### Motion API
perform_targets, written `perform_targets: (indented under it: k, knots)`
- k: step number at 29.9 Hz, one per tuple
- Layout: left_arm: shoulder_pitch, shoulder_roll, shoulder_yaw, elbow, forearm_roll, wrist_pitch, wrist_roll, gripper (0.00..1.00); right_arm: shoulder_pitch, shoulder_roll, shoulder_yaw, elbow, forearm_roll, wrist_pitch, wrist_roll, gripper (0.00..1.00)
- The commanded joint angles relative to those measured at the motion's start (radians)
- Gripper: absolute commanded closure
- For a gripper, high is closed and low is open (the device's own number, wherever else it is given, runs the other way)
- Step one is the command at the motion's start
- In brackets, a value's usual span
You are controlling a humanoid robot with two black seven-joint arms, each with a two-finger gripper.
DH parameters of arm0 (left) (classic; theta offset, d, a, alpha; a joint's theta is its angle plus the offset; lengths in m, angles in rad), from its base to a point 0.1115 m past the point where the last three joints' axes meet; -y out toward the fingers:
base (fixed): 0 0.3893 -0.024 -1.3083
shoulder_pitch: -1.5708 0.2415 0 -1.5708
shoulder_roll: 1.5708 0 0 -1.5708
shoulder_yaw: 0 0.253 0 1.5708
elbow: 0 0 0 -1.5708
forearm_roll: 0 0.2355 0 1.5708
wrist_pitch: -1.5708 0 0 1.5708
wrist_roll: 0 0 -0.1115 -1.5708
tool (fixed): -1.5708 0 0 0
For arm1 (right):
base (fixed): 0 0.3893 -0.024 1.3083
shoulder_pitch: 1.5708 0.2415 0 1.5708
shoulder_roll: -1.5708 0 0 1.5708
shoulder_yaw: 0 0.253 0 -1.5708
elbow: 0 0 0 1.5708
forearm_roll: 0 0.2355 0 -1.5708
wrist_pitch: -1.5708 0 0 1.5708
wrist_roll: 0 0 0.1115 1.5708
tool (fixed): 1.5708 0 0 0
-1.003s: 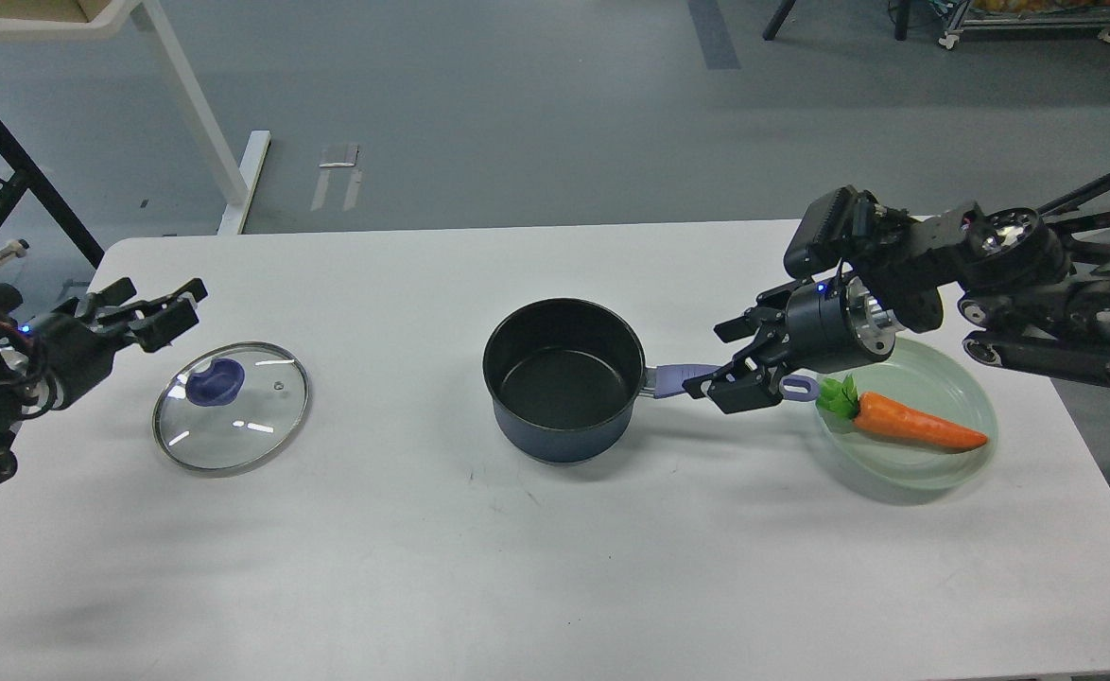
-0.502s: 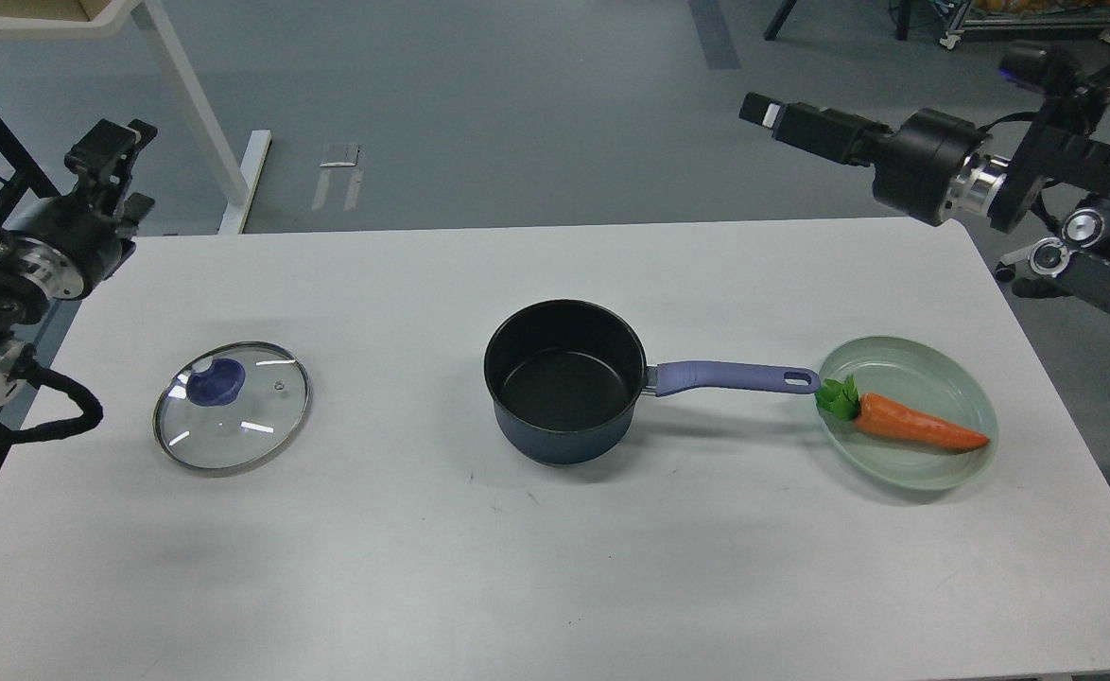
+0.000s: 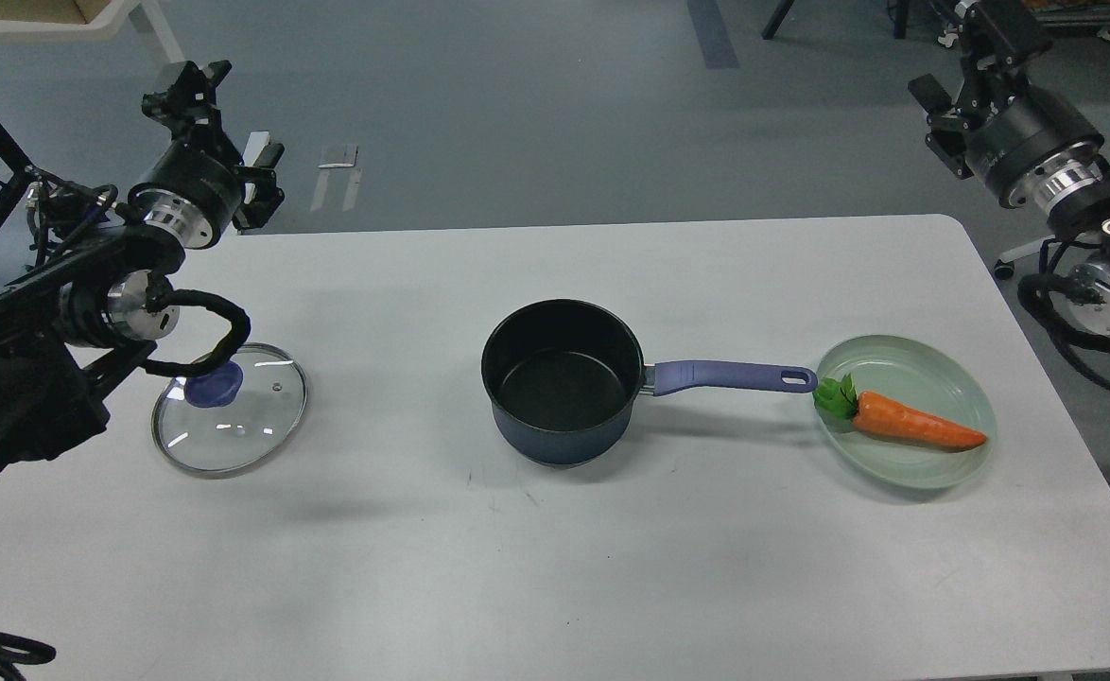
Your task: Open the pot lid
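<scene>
The dark blue pot (image 3: 563, 380) stands open in the middle of the white table, its black inside empty and its lavender handle (image 3: 730, 375) pointing right. The glass lid (image 3: 231, 409) with its purple-blue knob (image 3: 216, 386) lies flat on the table at the left, well apart from the pot. My left gripper (image 3: 188, 83) is raised above the table's far left edge, pointing up and away, holding nothing. My right gripper (image 3: 985, 28) is raised at the top right, partly cut off by the frame. Both grippers' fingers are wide apart.
A pale green plate (image 3: 933, 364) with an orange carrot (image 3: 916, 427) sits at the right, just past the handle's tip. A black cable loop (image 3: 224, 331) from my left arm hangs over the lid's far edge. The table's edge (image 3: 555, 225) runs along the back.
Both arms have swung up and back from the table. The right gripper, at the pot handle a second ago, has left it; the left gripper has risen away from the lid.
</scene>
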Motion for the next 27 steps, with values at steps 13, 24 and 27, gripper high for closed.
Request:
perform_targets:
  k: [13, 24, 27]
  knots:
    - [0.040, -0.088, -0.102, 0.016, -0.183, -0.099, -0.002, 0.00, -0.265, 0.308, 0.476, -0.115, 0.272, 0.067, 0.000, 0.00]
    - [0.101, -0.088, -0.131, 0.016, -0.191, -0.084, 0.001, 0.00, -0.311, 0.383, 0.583, -0.118, 0.367, 0.079, 0.000, 0.00]
    - [0.101, -0.088, -0.131, 0.016, -0.191, -0.075, -0.003, 0.00, -0.316, 0.383, 0.568, -0.122, 0.365, 0.079, 0.000, 0.00]
